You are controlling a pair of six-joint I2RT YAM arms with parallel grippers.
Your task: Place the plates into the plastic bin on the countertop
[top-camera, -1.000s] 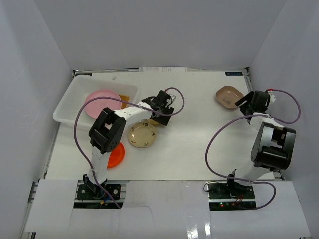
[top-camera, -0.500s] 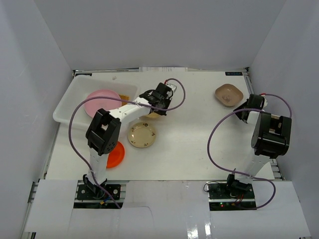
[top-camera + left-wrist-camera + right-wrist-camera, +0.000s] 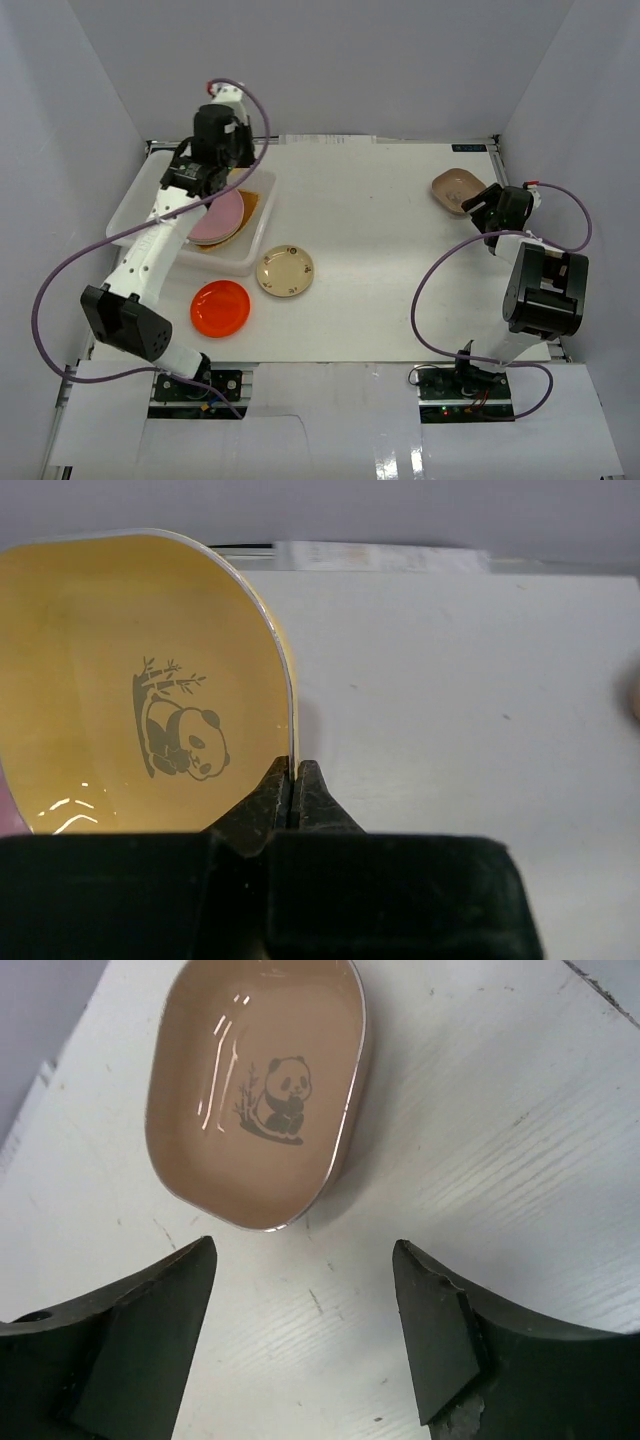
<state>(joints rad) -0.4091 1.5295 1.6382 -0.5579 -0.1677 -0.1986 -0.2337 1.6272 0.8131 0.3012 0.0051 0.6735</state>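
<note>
Swinging away from the middle of the white countertop, where it had been a second before, the left arm had carried its load over to the white translucent plastic bin at the far left. The left gripper was pinched tight on the thin rim of a yellow square plastic plate with a panda print. An edge grip of that kind probably suited a shallow dish that offers nothing else to catch. From above, the wrist hid most of that plate, but it was still held well above the bin floor.

A pink round plastic plate already lay inside the bin and took up much of the floor, so the yellow one would likely have to rest beside or partly upon it.

The right gripper stood with jaws apart, holding nothing, just short of a brown squarish plastic plate near the far right corner, seemingly lined up to take its rim.

A cream round plastic plate and a red-orange round plastic plate waited on the countertop just outside the bin, apart from each other.
</note>
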